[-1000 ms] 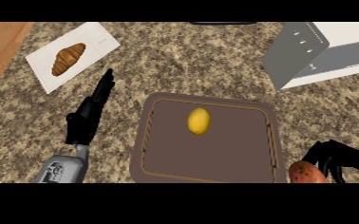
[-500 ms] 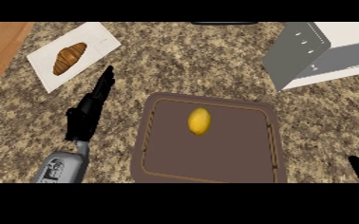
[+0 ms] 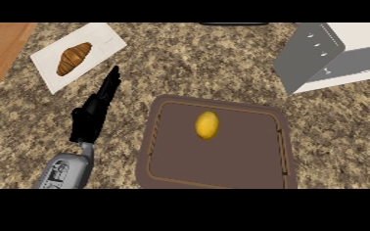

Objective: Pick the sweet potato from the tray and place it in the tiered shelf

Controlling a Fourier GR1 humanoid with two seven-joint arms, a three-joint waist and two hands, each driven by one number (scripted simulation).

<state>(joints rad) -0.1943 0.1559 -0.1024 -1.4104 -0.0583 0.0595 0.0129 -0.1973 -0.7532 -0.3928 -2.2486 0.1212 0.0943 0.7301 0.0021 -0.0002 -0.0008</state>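
At right, hand gone (left hand (image 3: 92, 115) unmoved).

One brown tray (image 3: 166, 166) sits at six o'clock on the tabletop (image 3: 188, 63), carrying one yellow oval item (image 3: 207, 125). One white plate (image 3: 101, 41) at ten o'clock holds one croissant (image 3: 74, 58). One grey tiered shelf (image 3: 318, 56) stands at two o'clock. One hand (image 3: 90, 115) shows, at eight o'clock.

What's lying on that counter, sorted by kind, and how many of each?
Food: 2, a yellow fruit and a croissant
Holders: 3, brown tray, white board, grey shelf
Robot hands: 1, left hand
Total: 6
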